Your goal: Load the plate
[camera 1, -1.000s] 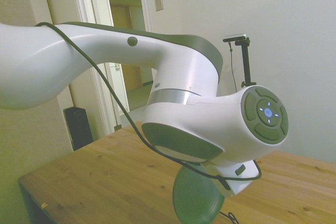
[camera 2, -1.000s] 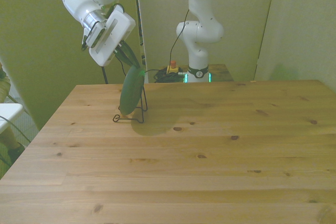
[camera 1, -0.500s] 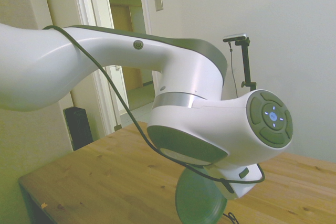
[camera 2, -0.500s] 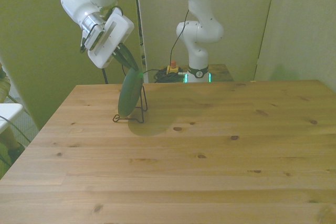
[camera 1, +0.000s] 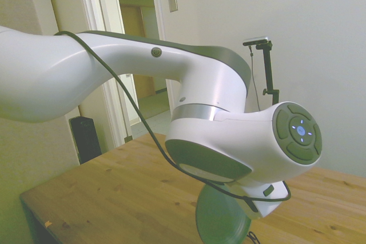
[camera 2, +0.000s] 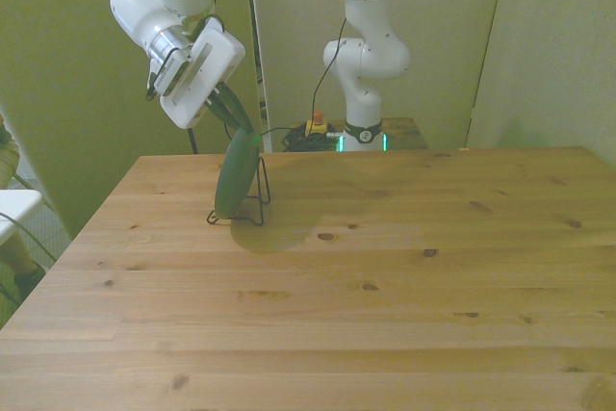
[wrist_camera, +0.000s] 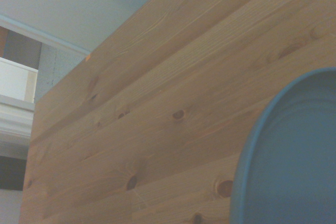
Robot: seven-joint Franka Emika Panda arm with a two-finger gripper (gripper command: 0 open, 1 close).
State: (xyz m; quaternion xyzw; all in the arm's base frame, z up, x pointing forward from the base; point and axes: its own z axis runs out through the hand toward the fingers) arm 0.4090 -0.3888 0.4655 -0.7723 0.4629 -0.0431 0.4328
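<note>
Near the far left corner of the surface, as the front view showed it, one plate stood up on its edge. It was round and dark green, with a dull skin and no shine. From the front it looked thin, like a leaf seen from the side, and it leaned a little. Its bottom edge sat in one small black wire rack. The rack's thin wires stuck up just beside the plate on the front view's right.

One white arm came down from above the plate. Its end effector was at the plate's top edge, with dark fingers pinching the rim. The white block of the wrist sat just above them.

From the side view, the big white arm hid the top of the plate. A green round part showed below the arm, over the wood surface.

Up close, the wrist view showed a curved piece of the plate with a low raised rim. It looked blue-green there. Behind it lay the wood planks of the surface, with dark knots.
</note>
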